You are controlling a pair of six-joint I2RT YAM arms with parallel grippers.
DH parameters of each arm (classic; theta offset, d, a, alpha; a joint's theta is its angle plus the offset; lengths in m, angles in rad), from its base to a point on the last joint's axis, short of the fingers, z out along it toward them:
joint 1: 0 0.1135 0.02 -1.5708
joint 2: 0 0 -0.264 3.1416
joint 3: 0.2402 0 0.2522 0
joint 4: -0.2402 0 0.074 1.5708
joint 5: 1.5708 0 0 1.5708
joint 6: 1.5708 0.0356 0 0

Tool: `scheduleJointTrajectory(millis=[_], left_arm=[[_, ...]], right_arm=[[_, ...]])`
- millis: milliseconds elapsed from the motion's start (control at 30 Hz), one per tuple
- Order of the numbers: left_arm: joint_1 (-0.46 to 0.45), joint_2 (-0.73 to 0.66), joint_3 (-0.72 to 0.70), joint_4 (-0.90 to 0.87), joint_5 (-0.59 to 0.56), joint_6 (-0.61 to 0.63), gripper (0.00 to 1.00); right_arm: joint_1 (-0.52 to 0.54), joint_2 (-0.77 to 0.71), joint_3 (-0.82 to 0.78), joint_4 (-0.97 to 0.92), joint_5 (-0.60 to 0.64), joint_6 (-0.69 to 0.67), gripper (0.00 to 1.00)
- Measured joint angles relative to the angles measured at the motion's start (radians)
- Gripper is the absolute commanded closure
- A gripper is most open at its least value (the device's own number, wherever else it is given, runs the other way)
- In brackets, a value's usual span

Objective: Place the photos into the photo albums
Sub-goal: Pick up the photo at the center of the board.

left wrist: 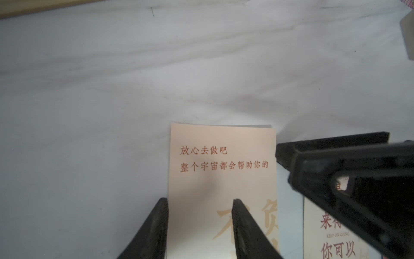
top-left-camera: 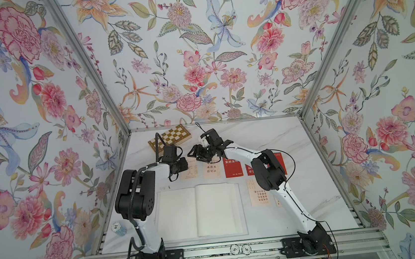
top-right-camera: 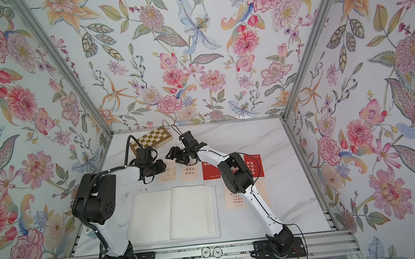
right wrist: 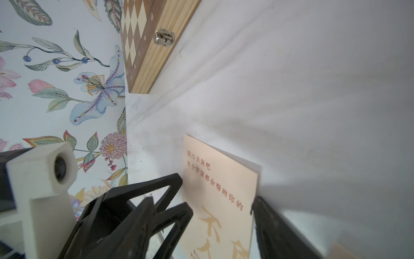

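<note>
Cream card (left wrist: pixel 221 179) runs lengthwise away from your left gripper (left wrist: pixel 199 201), half-spread, holding nothing; right gripper (right wrist: pixel 202 199) straddles its width, spread wide, unclamped.

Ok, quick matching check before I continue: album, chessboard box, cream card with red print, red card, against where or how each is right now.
Things:
1. photo album
2. chessboard box
3. cream card with red print
4. red card

States:
A. partly hidden by the right arm
B. lying open, white pages up
C. under the left gripper and right gripper
D. closed, near the back wall

Pairs: 1-B, 2-D, 3-C, 4-A
</note>
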Motion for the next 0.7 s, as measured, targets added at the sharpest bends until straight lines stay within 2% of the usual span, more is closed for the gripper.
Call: scheduleJointTrajectory(millis=[200,700], left_arm=[[0.002,0.000,-0.003,0.009,-0.001,-0.011,0.55],[0.017,0.000,-0.008,0.019,0.001,-0.022,0.56]], right_arm=[[-0.011,-0.025,-0.097,0.141,-0.046,0.076,0.29],[-0.012,-0.094,-0.293,0.343,-0.109,0.203,0.28]])
